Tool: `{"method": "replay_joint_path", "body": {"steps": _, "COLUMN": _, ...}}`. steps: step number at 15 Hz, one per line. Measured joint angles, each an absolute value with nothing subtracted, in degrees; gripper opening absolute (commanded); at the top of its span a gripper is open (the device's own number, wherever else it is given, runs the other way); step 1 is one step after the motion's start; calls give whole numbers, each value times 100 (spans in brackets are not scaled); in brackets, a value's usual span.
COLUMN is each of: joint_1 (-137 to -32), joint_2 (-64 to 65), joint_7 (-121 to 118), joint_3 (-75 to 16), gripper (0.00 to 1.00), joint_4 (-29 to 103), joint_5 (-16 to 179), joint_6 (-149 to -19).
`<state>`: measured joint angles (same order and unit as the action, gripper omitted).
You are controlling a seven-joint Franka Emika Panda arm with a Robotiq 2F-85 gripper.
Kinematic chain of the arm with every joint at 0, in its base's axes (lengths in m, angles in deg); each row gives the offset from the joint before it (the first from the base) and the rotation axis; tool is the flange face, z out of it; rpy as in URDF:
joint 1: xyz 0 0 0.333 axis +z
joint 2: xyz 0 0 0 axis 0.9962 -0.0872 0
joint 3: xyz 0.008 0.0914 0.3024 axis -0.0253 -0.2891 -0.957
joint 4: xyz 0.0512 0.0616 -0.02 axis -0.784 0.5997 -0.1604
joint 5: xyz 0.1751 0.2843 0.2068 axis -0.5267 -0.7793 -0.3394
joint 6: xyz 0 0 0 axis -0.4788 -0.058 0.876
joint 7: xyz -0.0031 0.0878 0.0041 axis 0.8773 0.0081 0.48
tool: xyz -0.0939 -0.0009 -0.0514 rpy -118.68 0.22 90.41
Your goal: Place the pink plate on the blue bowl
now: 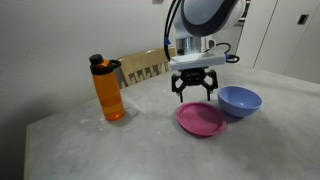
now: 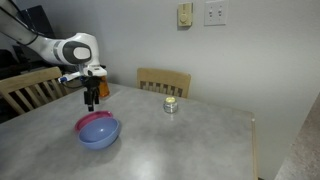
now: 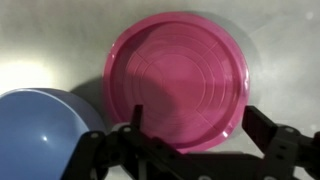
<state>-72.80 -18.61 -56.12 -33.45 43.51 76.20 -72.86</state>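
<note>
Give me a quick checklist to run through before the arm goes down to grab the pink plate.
1. Gripper open and empty: ok, jaws spread wide with nothing between them.
2. Gripper over the pink plate: ok, the wrist view shows the plate below the fingers.
3. Plate free to lift: ok, it lies flat on the table with nothing on it.
4. Blue bowl upright and empty: ok, it sits beside the plate.
5. Orange bottle out of the way: ok, it stands well off on the plate's other side.
6. A finger lined up with the plate's rim for a pinch: cannot tell.
</note>
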Motion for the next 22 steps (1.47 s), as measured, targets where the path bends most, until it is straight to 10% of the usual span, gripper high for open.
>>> {"method": "replay_joint_path", "body": {"steps": 22, "joint_1": -7265, "joint_2": -2948, "joint_7": -8683, "joint_3": -3126, "gripper": 100, "joint_4": 3348, "joint_5": 6954, "joint_6": -7430}}
